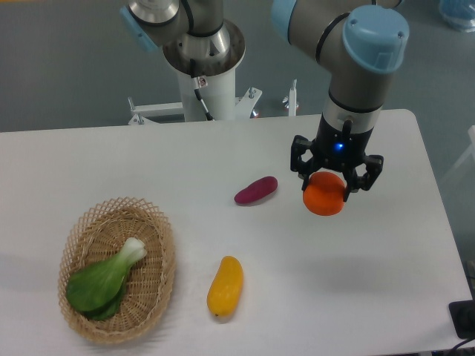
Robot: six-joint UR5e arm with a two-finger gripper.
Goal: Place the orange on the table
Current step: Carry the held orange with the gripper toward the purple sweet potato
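Observation:
The orange (323, 196) is a small round bright orange fruit at the right of the white table (223, 156). My gripper (332, 184) comes down from above and is shut on the orange, its black fingers on either side of the fruit's upper half. The orange hangs well above the tabletop.
A purple sweet potato (256, 190) lies left of the orange. A yellow-orange mango-like fruit (225, 286) lies toward the front middle. A woven basket (159, 285) at the front left holds a green leafy vegetable (104, 280). The robot base (204, 63) stands behind the table.

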